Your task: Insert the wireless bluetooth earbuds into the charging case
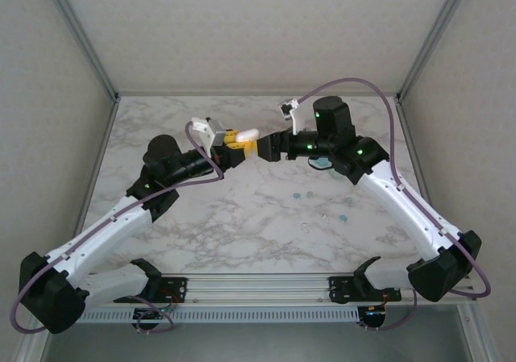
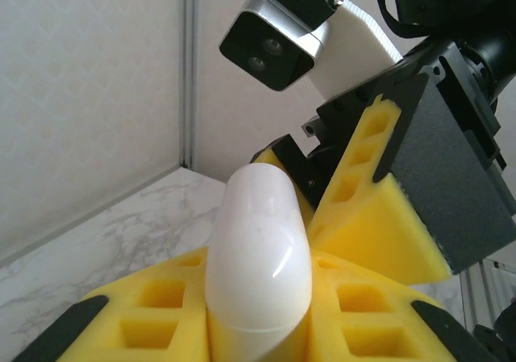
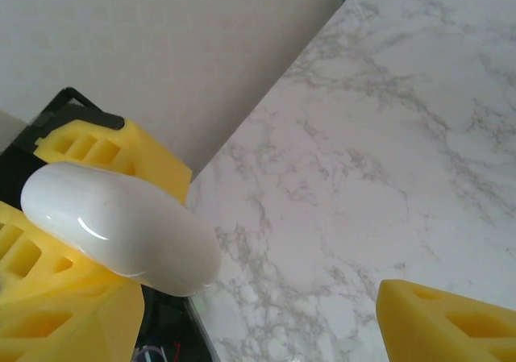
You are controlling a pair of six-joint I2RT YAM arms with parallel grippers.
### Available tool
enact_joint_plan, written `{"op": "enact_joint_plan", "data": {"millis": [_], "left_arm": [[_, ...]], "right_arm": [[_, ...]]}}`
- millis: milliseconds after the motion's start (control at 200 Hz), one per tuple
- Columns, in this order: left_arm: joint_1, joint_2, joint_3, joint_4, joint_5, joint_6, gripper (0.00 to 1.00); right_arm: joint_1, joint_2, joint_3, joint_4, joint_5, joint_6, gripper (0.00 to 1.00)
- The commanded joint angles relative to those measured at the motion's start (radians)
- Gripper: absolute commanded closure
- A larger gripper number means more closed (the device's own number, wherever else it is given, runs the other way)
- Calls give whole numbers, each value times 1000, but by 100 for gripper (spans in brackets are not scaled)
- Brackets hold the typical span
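My left gripper [image 1: 235,139] [image 2: 258,330] is shut on a glossy white pebble-shaped capsule [image 1: 247,135] [image 2: 260,257], held above the table's middle back. The capsule's free end [image 3: 121,229] reaches into my right gripper [image 1: 263,146] [image 3: 258,314], which stands open; that end lies close to one yellow finger [image 3: 56,305] and far from the other [image 3: 443,326]. A turquoise piece [image 1: 321,163], perhaps the charging case, lies partly hidden under the right arm. Tiny teal earbuds [image 1: 297,194] [image 1: 343,216] lie on the marble in front of the right arm.
White specks [image 1: 305,226] lie near the earbuds. The marble table [image 1: 242,225] is walled in by pale panels with metal corner posts [image 1: 81,35]. The right wrist camera [image 2: 274,43] hangs close above the right gripper.
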Motion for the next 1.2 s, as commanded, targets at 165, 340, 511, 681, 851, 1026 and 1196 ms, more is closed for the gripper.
{"op": "enact_joint_plan", "data": {"millis": [165,340,511,681,851,1026,1196], "left_arm": [[-5,3,46,-57,61,32,87],[-5,-1,52,-76,61,45,87],[-5,-10,46,-81,37,54,87],[-5,-22,42,-85,37,60,88],[-5,-20,54,-91,67,51,88],[-5,-21,57,-90,81,40,88],[-6,-23,62,-99,85,40,87]], "right_arm": [[0,-28,11,66,1,22,23],[1,-35,4,84,-3,36,23],[0,-40,-6,83,4,42,24],[0,-40,-10,73,42,46,25],[-1,-12,-11,86,73,80,26],[-1,-4,-17,111,119,102,26],[0,2,-13,135,146,117,25]]}}
